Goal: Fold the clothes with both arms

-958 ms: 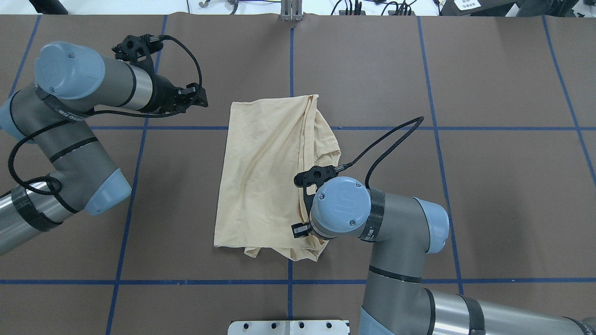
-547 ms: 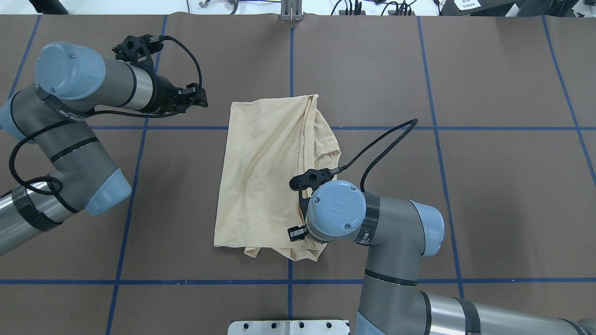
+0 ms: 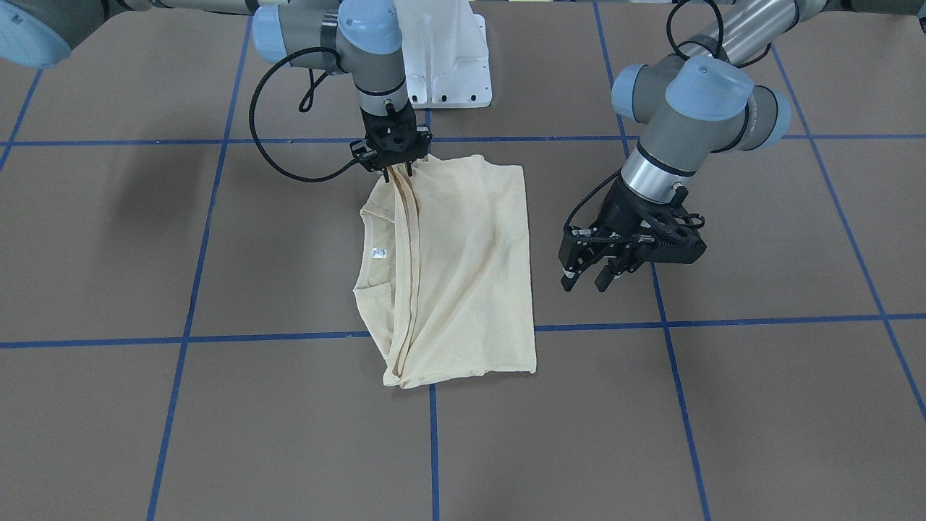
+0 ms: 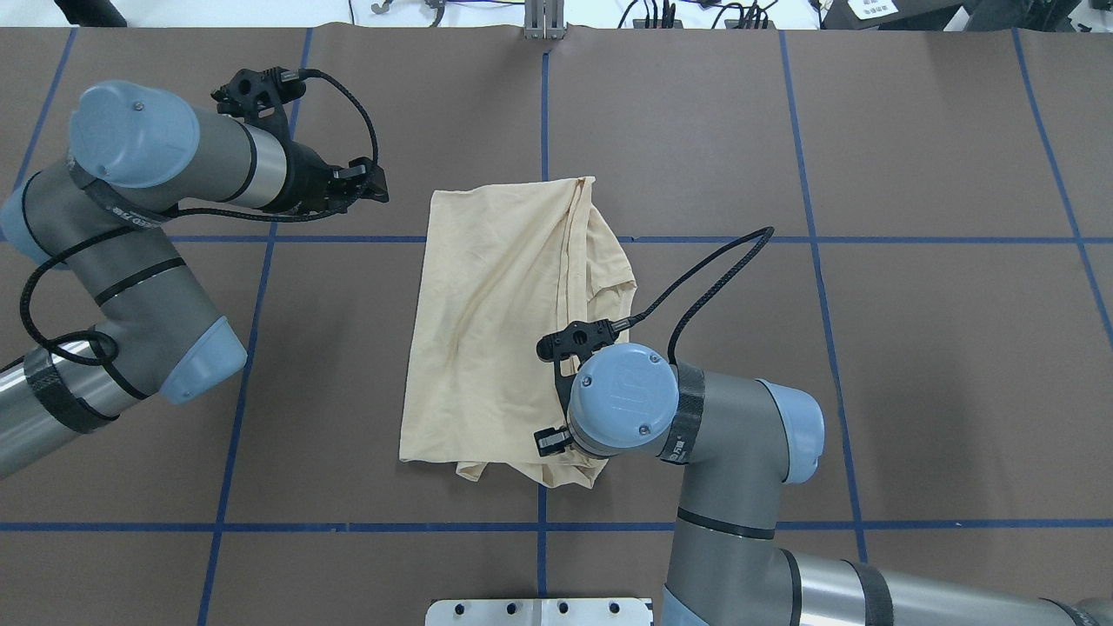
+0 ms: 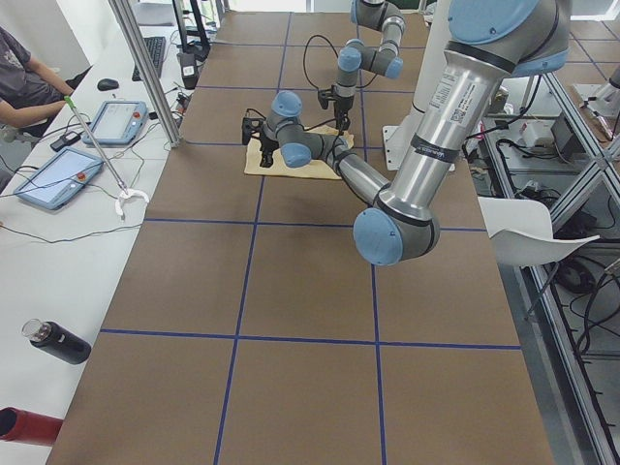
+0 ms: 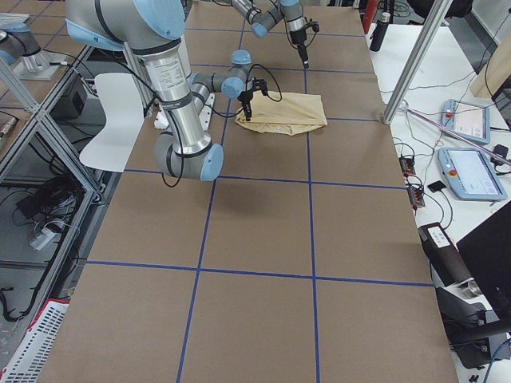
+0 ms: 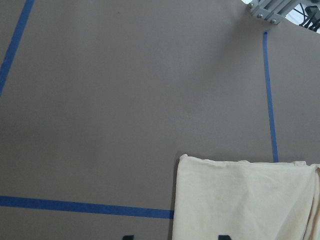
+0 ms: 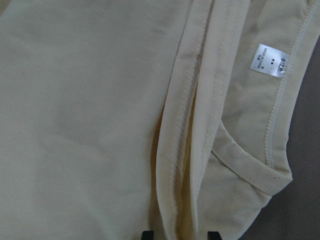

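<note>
The pale cream-yellow shirt (image 3: 463,268) lies folded lengthwise in the middle of the table (image 4: 496,330), print hidden. Its neck opening and small white label (image 3: 379,252) face the right arm's side. My right gripper (image 3: 398,174) points straight down at the shirt's edge nearest the robot. In the right wrist view its fingertips (image 8: 145,234) stand apart, open, with the doubled hem (image 8: 185,125) running between them. My left gripper (image 3: 584,281) hangs open and empty over bare table beside the shirt's other long edge (image 4: 369,183). The left wrist view shows a far corner of the shirt (image 7: 240,200).
Blue tape lines (image 4: 543,113) grid the brown table. The white pedestal base (image 3: 441,65) stands at the robot's edge. A side bench holds teach pendants (image 6: 467,171), a dark bottle (image 5: 58,341) and a seated person (image 5: 29,87). An aluminium post (image 5: 145,68) rises there.
The right arm's wrist has shifted slightly left and toward the robot over the shirt's near edge. The shirt and the left arm have not moved.
</note>
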Controlling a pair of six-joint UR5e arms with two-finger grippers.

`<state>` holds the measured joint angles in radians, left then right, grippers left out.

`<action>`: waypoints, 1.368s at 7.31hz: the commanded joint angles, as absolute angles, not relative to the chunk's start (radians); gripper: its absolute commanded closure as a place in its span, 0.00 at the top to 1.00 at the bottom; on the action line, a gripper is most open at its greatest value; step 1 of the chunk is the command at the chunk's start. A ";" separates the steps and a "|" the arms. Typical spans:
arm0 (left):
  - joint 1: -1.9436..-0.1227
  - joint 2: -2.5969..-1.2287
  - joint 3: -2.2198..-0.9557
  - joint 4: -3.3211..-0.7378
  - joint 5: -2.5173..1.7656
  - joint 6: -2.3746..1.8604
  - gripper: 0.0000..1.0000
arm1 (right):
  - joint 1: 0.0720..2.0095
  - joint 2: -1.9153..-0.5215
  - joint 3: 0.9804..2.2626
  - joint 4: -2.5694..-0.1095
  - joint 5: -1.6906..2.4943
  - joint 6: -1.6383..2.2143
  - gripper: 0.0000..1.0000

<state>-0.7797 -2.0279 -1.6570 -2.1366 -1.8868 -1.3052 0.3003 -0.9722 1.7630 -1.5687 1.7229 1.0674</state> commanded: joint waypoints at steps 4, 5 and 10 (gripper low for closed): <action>-0.779 -2.028 -1.655 -2.137 -1.887 -1.305 0.65 | 0.348 -0.977 1.763 -1.571 1.800 1.026 0.00; -0.779 -2.028 -1.655 -2.137 -1.885 -1.307 0.65 | 0.397 -0.989 1.772 -1.571 1.910 1.023 0.00; -0.778 -2.028 -1.658 -2.137 -1.885 -1.310 0.65 | 0.282 -1.022 1.769 -1.431 1.772 1.397 0.00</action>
